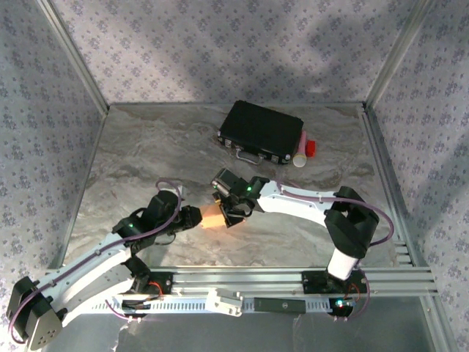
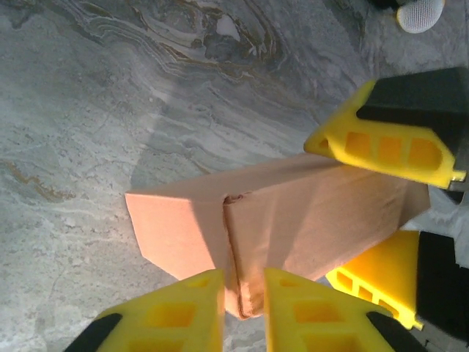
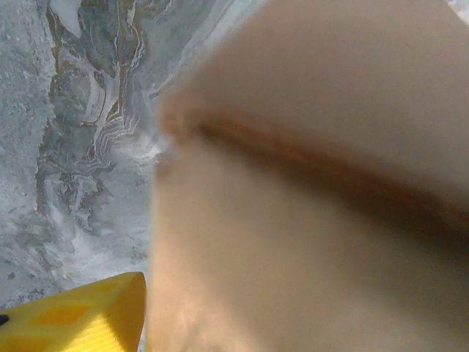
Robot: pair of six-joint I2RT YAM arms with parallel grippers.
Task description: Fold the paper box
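Observation:
The salmon-pink paper box [image 1: 212, 215] is a small half-formed box between both arms. In the left wrist view the paper box [image 2: 308, 209] lies crosswise with a flat flap sticking out to the left. My left gripper [image 2: 244, 284] is slightly open in front of its near lower corner, one yellow finger [image 2: 176, 315] on each side. My right gripper [image 1: 230, 211] is closing around the box's other end, with one of its fingers [image 2: 388, 147] above and one below. In the right wrist view the box [image 3: 315, 191] is close and blurred beside one yellow finger [image 3: 80, 319].
A black hard case [image 1: 261, 133] with metal latches lies at the back of the table. A pink tube with a white end and a separate red object rest by its right end. Patterned walls and aluminium rails close in the table [image 1: 132, 169] on three sides.

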